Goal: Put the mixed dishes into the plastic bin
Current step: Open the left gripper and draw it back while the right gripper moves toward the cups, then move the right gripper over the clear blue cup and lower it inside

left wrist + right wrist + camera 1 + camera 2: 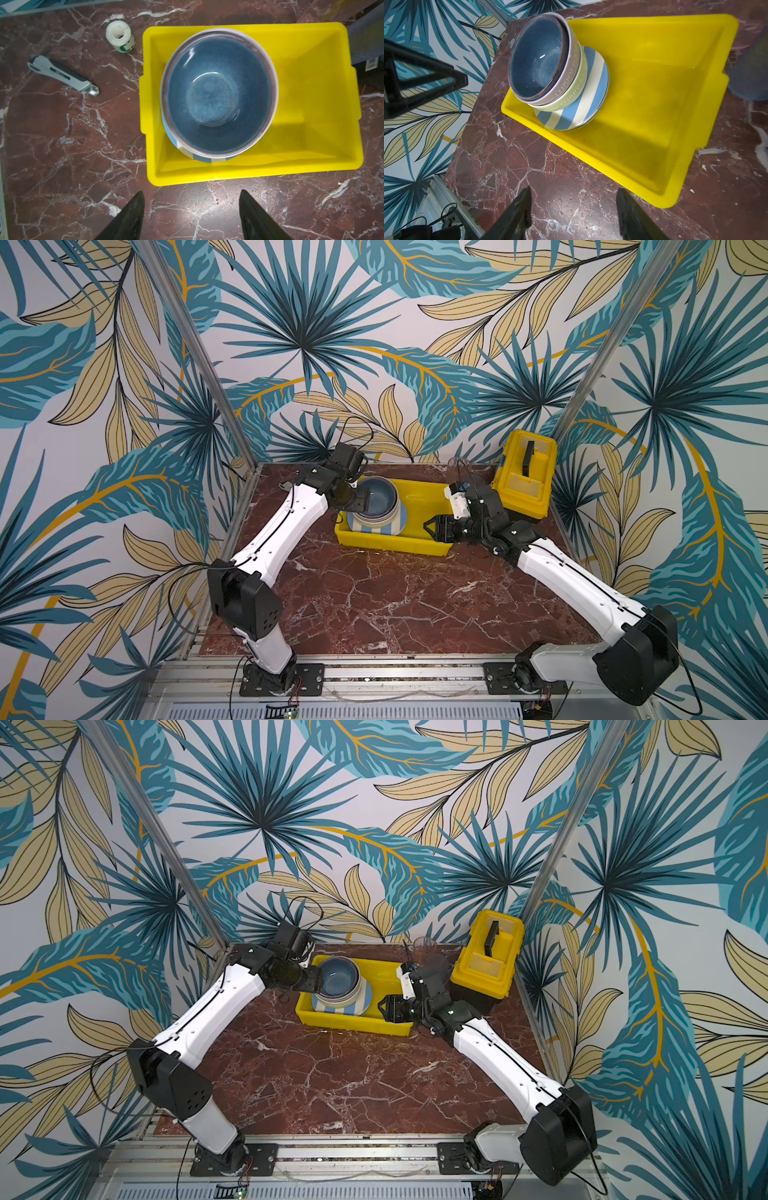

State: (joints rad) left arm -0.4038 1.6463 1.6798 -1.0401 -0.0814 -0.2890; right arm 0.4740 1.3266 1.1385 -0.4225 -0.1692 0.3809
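Observation:
The yellow plastic bin (390, 545) (353, 1025) stands at the back of the marble table. In its left half a blue-and-cream striped plate (583, 99) carries a pale green bowl (571, 97), a lilac bowl (569, 76) and a blue bowl (218, 97) (376, 497) nested on top. My left gripper (191, 197) (318, 979) is open and empty, just outside the bin's left end beside the stack. By the bin's front right corner my right gripper (574, 195) (430, 526) hangs open over bare table. Two clear tumblers (424, 946) stand behind the bin.
A yellow toolbox (525, 472) with a black handle sits at the back right, close behind the right wrist. A white tape roll (120, 36) and a utility knife (62, 74) lie on the table left of the bin. The bin's right half (654, 124) holds nothing.

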